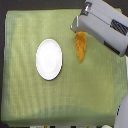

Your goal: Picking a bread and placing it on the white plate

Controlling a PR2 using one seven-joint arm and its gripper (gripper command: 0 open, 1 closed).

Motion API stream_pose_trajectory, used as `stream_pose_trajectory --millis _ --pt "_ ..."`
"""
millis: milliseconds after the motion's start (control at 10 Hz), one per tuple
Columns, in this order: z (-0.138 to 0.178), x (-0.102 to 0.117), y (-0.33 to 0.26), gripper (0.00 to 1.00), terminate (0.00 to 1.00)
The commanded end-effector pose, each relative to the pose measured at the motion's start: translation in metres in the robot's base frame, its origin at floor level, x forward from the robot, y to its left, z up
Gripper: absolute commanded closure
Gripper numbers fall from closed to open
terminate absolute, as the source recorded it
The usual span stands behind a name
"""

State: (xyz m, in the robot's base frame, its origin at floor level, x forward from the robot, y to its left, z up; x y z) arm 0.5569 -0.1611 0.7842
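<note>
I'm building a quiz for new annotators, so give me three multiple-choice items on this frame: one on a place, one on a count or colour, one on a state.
1. Where does the bread lie relative to the white plate?
A. On the plate
B. Toward the exterior view's right of it, apart
C. Toward the exterior view's left of it

2. How many dishes are on the green cloth?
A. One
B. Two
C. Three

3. What is on the plate?
A. The bread
B. A fork
C. Nothing

Answers:
1. B: the orange loaf sits on the cloth right of the plate, with cloth showing between them.
2. A: only the round white plate appears.
3. C: its surface is bare white; the bread's upper end is under the gripper, whose fingers are hidden.
</note>
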Motion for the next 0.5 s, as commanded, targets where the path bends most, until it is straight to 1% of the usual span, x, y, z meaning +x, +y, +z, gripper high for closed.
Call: stream_pose_trajectory --millis 0,400 --pt "-0.036 0.006 0.011 0.00 0.00" --pt "-0.055 0.004 0.010 0.00 0.00"
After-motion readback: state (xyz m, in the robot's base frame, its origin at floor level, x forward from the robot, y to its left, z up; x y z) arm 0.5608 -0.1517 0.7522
